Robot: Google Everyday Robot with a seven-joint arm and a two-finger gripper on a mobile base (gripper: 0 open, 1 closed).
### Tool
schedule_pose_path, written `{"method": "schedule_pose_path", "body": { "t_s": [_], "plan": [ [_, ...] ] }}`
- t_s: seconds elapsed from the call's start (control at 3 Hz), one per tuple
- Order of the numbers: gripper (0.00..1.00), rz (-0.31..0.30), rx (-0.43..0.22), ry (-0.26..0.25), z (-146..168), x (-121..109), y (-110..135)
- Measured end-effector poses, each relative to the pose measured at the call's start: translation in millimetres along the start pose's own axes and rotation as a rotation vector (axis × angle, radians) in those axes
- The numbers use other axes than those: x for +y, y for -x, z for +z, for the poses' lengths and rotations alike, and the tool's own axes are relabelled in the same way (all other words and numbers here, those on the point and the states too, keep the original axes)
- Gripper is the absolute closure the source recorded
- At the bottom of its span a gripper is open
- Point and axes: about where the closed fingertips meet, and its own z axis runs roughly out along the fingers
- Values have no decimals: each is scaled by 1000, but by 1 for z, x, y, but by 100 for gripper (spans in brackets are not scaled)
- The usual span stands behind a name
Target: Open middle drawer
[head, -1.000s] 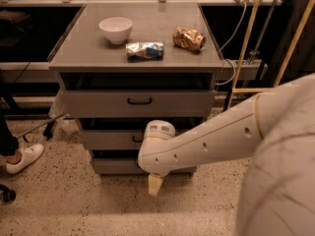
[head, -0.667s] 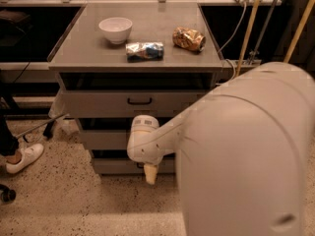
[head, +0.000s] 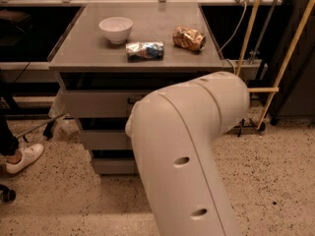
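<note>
The grey three-drawer cabinet stands in the middle of the camera view. Only the left part of the middle drawer shows, and its handle is hidden. The top drawer sits above it and the lowest drawer below it. All three look closed. My white arm fills the foreground and covers the right half of the drawer fronts. My gripper is hidden behind the arm, somewhere near the drawer fronts.
On the cabinet top lie a white bowl, a blue and silver can and a crumpled brown can. A person's white shoe is on the floor at left. Wooden poles and cables stand at right.
My arm has swung closer to the camera and now covers much of the drawers. The gripper, earlier seen low in front of the lowest drawer, is no longer visible.
</note>
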Motion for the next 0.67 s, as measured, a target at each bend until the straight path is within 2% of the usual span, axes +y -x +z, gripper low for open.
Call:
{"method": "schedule_pose_path", "body": {
  "t_s": [0.33, 0.67],
  "plan": [
    [0, 8, -40, -28, -6, -27, 22],
    [0, 6, -31, -21, -4, -20, 17]
  ]
}}
